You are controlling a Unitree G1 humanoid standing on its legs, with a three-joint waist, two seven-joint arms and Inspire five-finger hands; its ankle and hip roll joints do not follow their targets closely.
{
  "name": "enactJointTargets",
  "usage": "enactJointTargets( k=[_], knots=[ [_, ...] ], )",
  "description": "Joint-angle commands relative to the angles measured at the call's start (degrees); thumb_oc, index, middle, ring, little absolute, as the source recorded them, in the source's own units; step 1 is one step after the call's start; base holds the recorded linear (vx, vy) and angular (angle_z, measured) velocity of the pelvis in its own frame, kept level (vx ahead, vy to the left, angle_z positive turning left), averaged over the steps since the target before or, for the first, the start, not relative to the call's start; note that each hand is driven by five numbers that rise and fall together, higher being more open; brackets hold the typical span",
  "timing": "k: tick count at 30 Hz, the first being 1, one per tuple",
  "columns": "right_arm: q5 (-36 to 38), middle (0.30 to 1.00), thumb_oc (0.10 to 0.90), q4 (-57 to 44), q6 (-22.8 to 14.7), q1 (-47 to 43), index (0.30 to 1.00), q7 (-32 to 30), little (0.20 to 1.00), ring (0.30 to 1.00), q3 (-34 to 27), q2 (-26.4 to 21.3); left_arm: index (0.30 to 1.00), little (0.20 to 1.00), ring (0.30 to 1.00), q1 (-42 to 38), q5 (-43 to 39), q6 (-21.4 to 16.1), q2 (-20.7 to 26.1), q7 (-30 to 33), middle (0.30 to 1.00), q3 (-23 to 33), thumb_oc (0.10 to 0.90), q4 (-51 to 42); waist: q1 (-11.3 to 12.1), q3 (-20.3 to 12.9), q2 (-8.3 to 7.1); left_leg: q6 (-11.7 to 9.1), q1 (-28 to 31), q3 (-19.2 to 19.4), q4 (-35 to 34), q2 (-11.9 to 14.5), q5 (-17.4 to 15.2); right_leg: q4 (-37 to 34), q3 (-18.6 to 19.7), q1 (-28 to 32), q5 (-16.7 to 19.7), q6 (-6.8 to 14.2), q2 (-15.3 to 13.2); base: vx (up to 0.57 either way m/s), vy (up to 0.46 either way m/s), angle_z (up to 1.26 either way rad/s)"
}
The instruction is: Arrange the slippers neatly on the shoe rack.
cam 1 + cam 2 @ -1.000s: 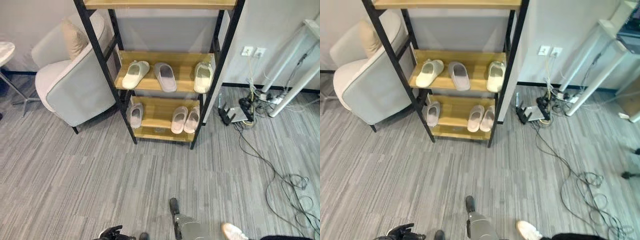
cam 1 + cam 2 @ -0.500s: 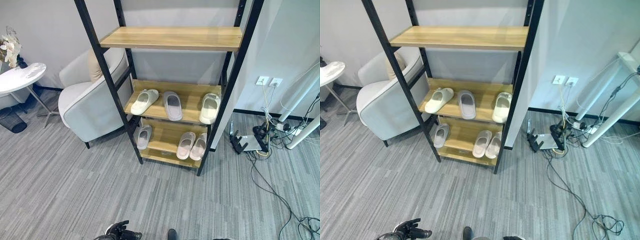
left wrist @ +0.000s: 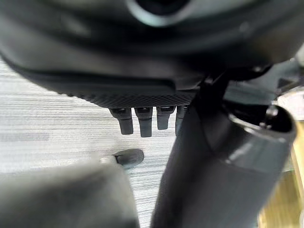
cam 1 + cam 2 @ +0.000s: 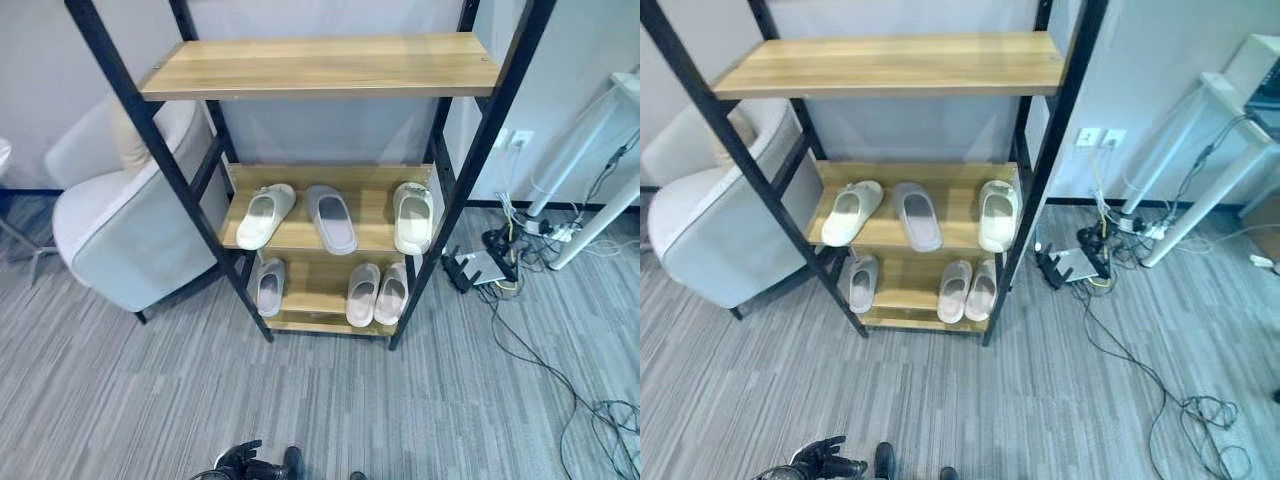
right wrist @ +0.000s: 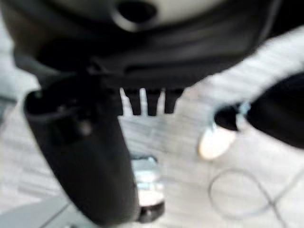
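We see pale foam slippers [image 4: 330, 218] on the black-framed wooden shoe rack [image 4: 318, 66], mostly lengthwise front-to-back; the leftmost middle one angles. Top shelf bare. Both hands [image 3: 145, 121] [image 5: 151, 105] relaxed, empty.

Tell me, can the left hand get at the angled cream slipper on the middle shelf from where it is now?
Probably not yet. The left hand hangs low, well short of the shoe rack. Nothing blocks the cream slipper, which lies at the shelf's open front.
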Motion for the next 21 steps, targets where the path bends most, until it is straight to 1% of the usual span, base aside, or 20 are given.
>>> enactJointTargets(
  k=[1,2,3,5,7,8,10,12,13,14,15,16,17,18,19,21],
  knots=[
    [2.24,0.900,0.800,0.13,-0.29,0.71,0.900,0.49,0.900,0.900,0.30,0.04,0.900,0.900,0.900,0.71,2.77,-1.45,1.98,0.49,0.900,0.49,0.800,-0.36,0.67,-1.82,-3.57,0.59,-2.99,0.46,10.52,-2.25,-9.65,1.43,0.44,0.75,-0.29,5.37,-4.83,0.04,0.127,-0.18],
    [2.26,0.900,0.800,-0.01,-0.19,0.50,0.900,0.55,0.900,0.900,0.13,-0.07,0.900,0.900,0.900,0.64,3.71,-1.48,2.34,0.40,0.900,0.01,0.800,-0.64,0.50,-1.85,-3.52,1.05,-2.97,1.38,11.30,-2.52,-10.63,2.10,1.49,0.19,-0.35,5.82,-5.10,0.04,0.170,-0.10],
    [2.02,0.900,0.800,-0.23,-0.15,0.22,0.900,0.45,0.900,0.900,0.14,-0.15,0.900,0.900,0.900,0.67,4.18,-1.59,2.52,0.47,0.900,-0.08,0.800,-0.82,0.35,-1.76,-3.48,1.34,-2.86,2.01,11.50,-2.64,-11.20,2.48,1.76,-0.32,-0.15,6.14,-5.33,0.02,0.153,-0.12],
    [2.32,0.900,0.800,-0.99,-0.33,-0.61,0.900,0.23,0.900,0.900,-0.18,-0.41,0.900,0.900,0.900,0.47,4.19,-1.54,2.77,0.51,0.900,-0.11,0.800,-0.96,0.36,-1.30,-3.25,1.99,-2.58,3.29,11.40,-2.52,-11.61,5.45,2.24,-2.44,0.49,7.23,-5.49,-0.02,0.100,-0.32],
    [2.54,0.900,0.800,-2.12,-0.54,-1.66,0.900,-0.01,0.900,0.900,-0.29,-0.65,0.900,0.900,0.900,0.13,4.37,-1.46,3.09,0.59,0.900,0.19,0.800,-0.89,0.11,-0.58,-2.93,2.59,-1.96,4.31,10.85,-2.42,-11.83,10.09,1.61,-5.05,1.02,8.57,-5.59,-0.01,0.078,-0.42],
    [2.33,0.900,0.800,-2.81,-0.68,-1.92,0.900,-0.05,0.900,0.900,-0.16,-0.71,0.900,0.900,0.900,0.14,4.64,-1.42,3.27,0.66,0.900,0.18,0.800,-0.73,-0.20,-0.24,-2.90,2.73,-1.39,4.75,10.62,-2.47,-12.08,12.09,0.75,-6.67,2.29,9.14,-5.94,0.04,0.033,-0.47],
    [2.18,0.900,0.800,-3.06,-0.66,-2.21,0.900,-0.13,0.900,0.900,-0.03,-0.76,0.900,0.900,0.900,0.07,4.76,-1.44,3.38,0.73,0.900,0.16,0.800,-0.63,-0.42,-0.02,-2.84,2.75,-0.89,4.88,10.53,-2.53,-12.30,12.70,0.10,-7.68,2.81,9.40,-6.35,0.04,0.003,-0.30],
    [1.55,0.900,0.800,-3.34,-0.62,-2.65,0.900,-0.33,0.900,0.900,0.30,-1.01,0.900,0.900,0.900,0.06,4.92,-1.40,3.68,0.64,0.900,0.11,0.800,-0.45,-0.81,0.29,-2.66,2.70,0.44,4.93,10.40,-2.70,-13.11,11.09,-2.03,-10.00,3.49,9.25,-7.10,0.10,-0.039,-0.04],
    [1.48,0.900,0.800,-3.19,-0.67,-2.78,0.900,-0.50,0.900,0.900,0.23,-1.38,0.900,0.900,0.900,-0.09,5.33,-1.52,3.79,0.41,0.900,-0.24,0.800,-0.45,-1.41,0.41,-2.69,2.63,1.39,4.46,10.56,-3.21,-13.71,7.96,-3.22,-10.79,3.98,8.84,-7.08,0.15,-0.067,-0.20],
    [1.48,0.900,0.800,-3.17,-0.68,-2.67,0.900,-0.43,0.900,0.900,0.34,-1.49,0.900,0.900,0.900,0.16,5.43,-1.64,3.78,0.37,0.900,-0.30,0.800,-0.36,-1.96,0.32,-2.63,2.67,2.27,4.00,10.43,-3.54,-14.05,6.69,-3.07,-11.37,4.31,8.56,-6.44,0.11,-0.055,-0.23],
    [1.48,0.900,0.800,-3.17,-0.67,-2.67,0.900,-0.43,0.900,0.900,0.34,-1.49,0.900,0.900,0.900,0.16,5.43,-1.64,3.78,0.37,0.900,-0.30,0.800,-0.36,-1.97,0.34,-2.63,2.67,2.29,3.99,10.43,-3.54,-14.05,6.69,-3.08,-11.35,4.31,8.56,-6.44,0.10,-0.068,0.06],
    [1.84,0.900,0.800,-2.73,-0.71,-2.15,0.900,-0.49,0.900,0.900,0.00,-1.71,0.900,0.900,0.900,0.18,5.62,-1.69,3.78,0.06,0.900,-0.36,0.800,-0.02,-2.32,-0.09,-3.03,2.59,2.36,3.28,11.10,-4.09,-14.46,2.81,-1.61,-9.45,4.14,8.04,-6.36,0.05,-0.051,0.23],
    [1.84,0.900,0.800,-2.73,-0.71,-2.14,0.900,-0.49,0.900,0.900,0.00,-1.71,0.900,0.900,0.900,0.19,5.62,-1.70,3.78,0.06,0.900,-0.36,0.800,-0.03,-2.32,-0.06,-3.03,2.59,2.41,3.28,11.10,-4.08,-14.46,2.77,-1.61,-9.39,4.16,8.04,-6.36,0.11,-0.124,0.48],
    [1.78,0.900,0.800,-2.43,-0.73,-2.01,0.900,-0.41,0.900,0.900,0.37,-1.59,0.900,0.900,0.900,0.44,5.21,-1.73,3.70,0.19,0.900,0.33,0.800,0.25,-1.87,-0.98,-3.07,2.07,3.10,3.12,10.05,-3.80,-13.97,0.83,-1.26,-7.33,4.57,7.47,-5.59,0.06,-0.073,0.44],
    [1.78,0.900,0.800,-2.43,-0.73,-2.00,0.900,-0.41,0.900,0.900,0.37,-1.59,0.900,0.900,0.900,0.45,5.21,-1.73,3.70,0.19,0.900,0.33,0.800,0.24,-1.87,-0.95,-3.07,2.07,3.17,3.12,9.99,-3.80,-13.95,0.78,-1.26,-7.26,4.59,7.47,-5.59,0.07,-0.109,0.29],
    [2.08,0.900,0.800,-3.00,-1.10,-1.84,0.900,-0.62,0.900,0.900,0.68,-1.75,0.900,0.900,0.900,0.81,5.16,-1.79,3.43,0.25,0.900,0.59,0.800,0.11,-1.32,-2.09,-2.98,1.52,3.96,2.74,8.40,-3.23,-13.26,-1.77,-1.49,-4.84,4.79,6.70,-5.08,0.08,-0.126,0.06]
  ],
)
